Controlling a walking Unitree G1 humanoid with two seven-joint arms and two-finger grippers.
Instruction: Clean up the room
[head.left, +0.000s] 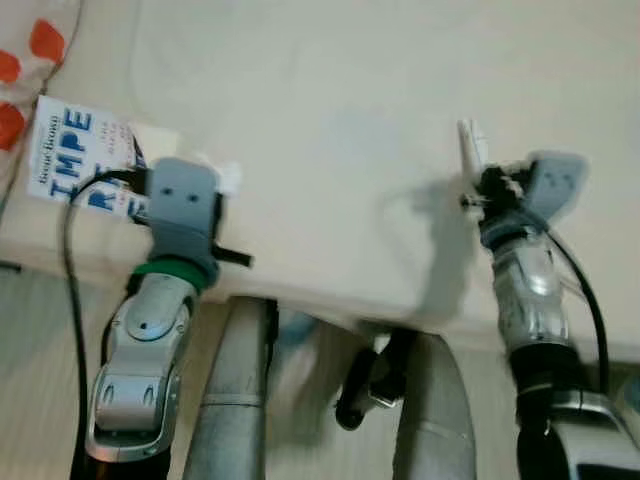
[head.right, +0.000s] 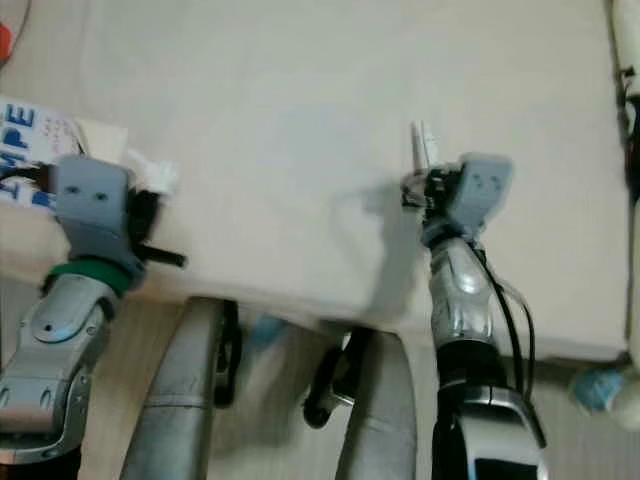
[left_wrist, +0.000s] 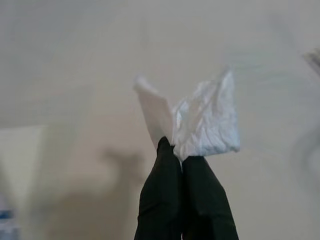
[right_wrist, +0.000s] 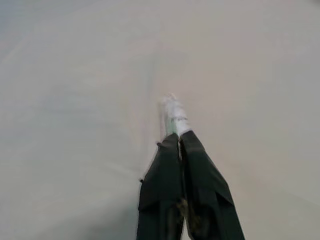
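Both arms are raised from the elbows and reach forward over the near edge of the bed (head.left: 330, 120), forearms roughly upright in the head views, wrists bent so the grippers point out across the cream sheet.

The left gripper (left_wrist: 179, 150) has its two black fingers pressed together on a crumpled white tissue (left_wrist: 207, 122). The tissue fans out beyond the fingertips in two flaps, one thin and folded, the other broad and wrinkled, opening away from the pinch like a V. From the head it shows as a small white tuft (head.left: 225, 178) just past the grey wrist housing, above the bed's near left part, close to a white paper with large blue letters (head.left: 75, 150) that lies on the sheet.

The right gripper (right_wrist: 178, 137) is likewise closed, nipping a narrow white scrap (right_wrist: 174, 112). Its long axis runs straight on from the fingers, pointing away from the robot; from the head it stands as a thin upright sliver (head.left: 471, 145) above the bed's right part, well apart from the tissue
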